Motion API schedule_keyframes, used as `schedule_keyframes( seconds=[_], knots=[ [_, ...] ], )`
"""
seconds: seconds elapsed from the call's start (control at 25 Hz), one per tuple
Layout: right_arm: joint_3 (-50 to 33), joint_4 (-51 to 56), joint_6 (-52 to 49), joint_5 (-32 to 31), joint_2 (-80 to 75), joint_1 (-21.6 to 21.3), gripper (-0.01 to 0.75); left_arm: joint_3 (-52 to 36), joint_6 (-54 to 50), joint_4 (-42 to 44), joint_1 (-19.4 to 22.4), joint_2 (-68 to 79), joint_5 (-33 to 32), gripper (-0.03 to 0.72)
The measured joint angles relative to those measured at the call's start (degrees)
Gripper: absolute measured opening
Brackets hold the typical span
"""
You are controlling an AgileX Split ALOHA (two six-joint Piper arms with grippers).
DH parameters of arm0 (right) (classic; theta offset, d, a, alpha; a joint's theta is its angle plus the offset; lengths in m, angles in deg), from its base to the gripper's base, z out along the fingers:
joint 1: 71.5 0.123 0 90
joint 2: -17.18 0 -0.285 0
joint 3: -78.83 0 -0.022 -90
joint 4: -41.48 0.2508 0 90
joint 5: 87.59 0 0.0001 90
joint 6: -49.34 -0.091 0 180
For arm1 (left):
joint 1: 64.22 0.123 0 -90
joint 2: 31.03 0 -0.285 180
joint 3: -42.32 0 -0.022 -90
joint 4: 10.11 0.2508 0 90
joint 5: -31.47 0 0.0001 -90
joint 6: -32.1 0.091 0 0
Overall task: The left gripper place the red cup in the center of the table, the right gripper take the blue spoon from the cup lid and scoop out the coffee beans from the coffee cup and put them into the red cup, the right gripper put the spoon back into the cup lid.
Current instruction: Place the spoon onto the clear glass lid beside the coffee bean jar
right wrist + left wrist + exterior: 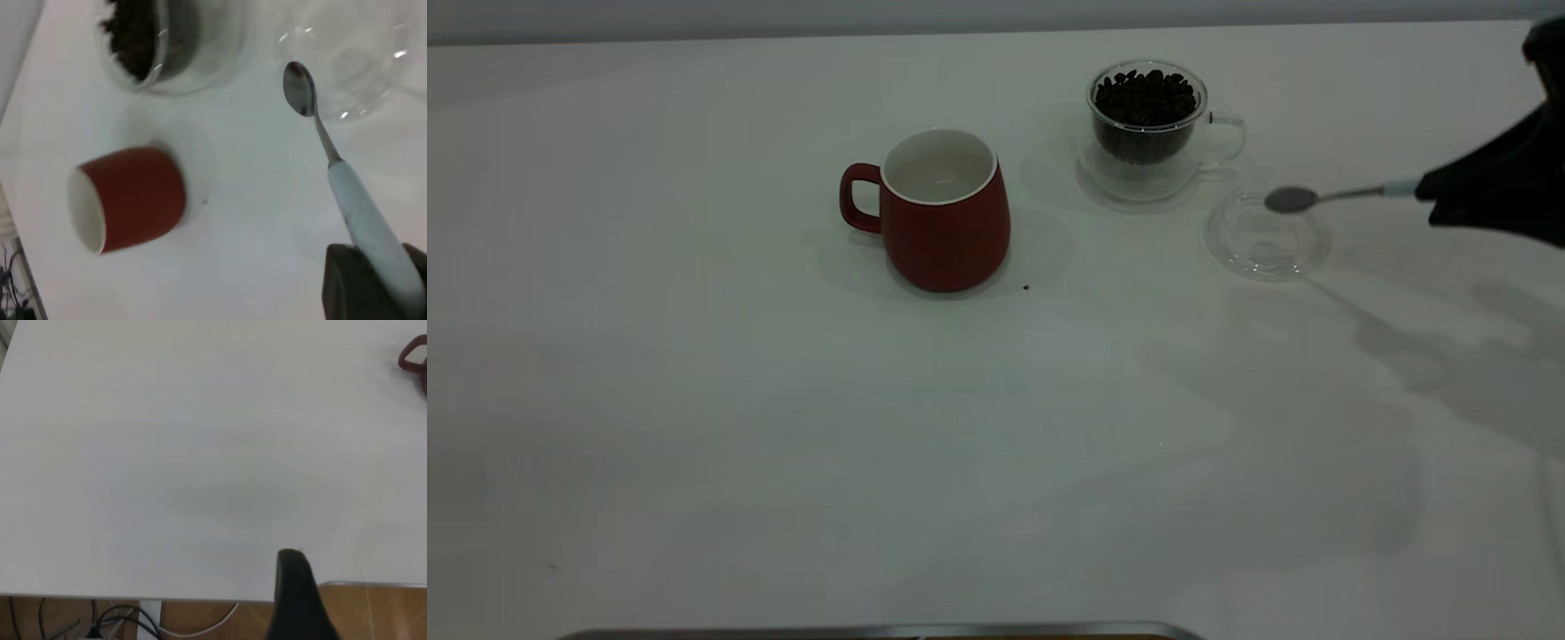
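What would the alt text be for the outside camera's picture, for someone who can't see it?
From the right edge, the right gripper holds the blue spoon over the cup lid on the table. The coffee cup holds the coffee beans; the red cup stands mid-table.

White table (694, 400) — on it 1 red cup (947, 218), coffee cup (1152, 133), cup lid (1263, 244).

1. The exterior camera is looking down across the table (783, 444) from its front.
2. The left wrist camera is facing bare tabletop near an edge, catching the red cup (415, 359).
3. The right wrist camera is looking closely down over the blue spoon (347, 193), sharing that cup.
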Motion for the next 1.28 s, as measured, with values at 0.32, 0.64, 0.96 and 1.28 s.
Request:
schedule_keyframes(
  seconds=[0.32, 0.64, 0.96, 1.28],
  knots=[
    [4.00, 0.48, 0.00, -0.16, -6.75, -1.56, 0.117, 0.00, -0.04, 0.00, 0.00, 0.00, 0.00, 0.538],
    [9.73, 0.48, -1.39, -3.67, -12.97, -0.95, 0.117, 0.00, -0.04, 0.00, 0.00, 0.00, 0.00, 0.538],
    [13.80, 0.48, -2.81, -6.79, -17.17, 2.24, 0.117, 0.00, -0.04, 0.00, 0.00, 0.00, 0.00, 0.538],
    [14.19, 0.48, -2.81, -7.32, -18.29, 2.41, 0.117, 0.00, 0.02, 0.00, 0.00, 0.00, 0.00, 0.538]
  ],
)
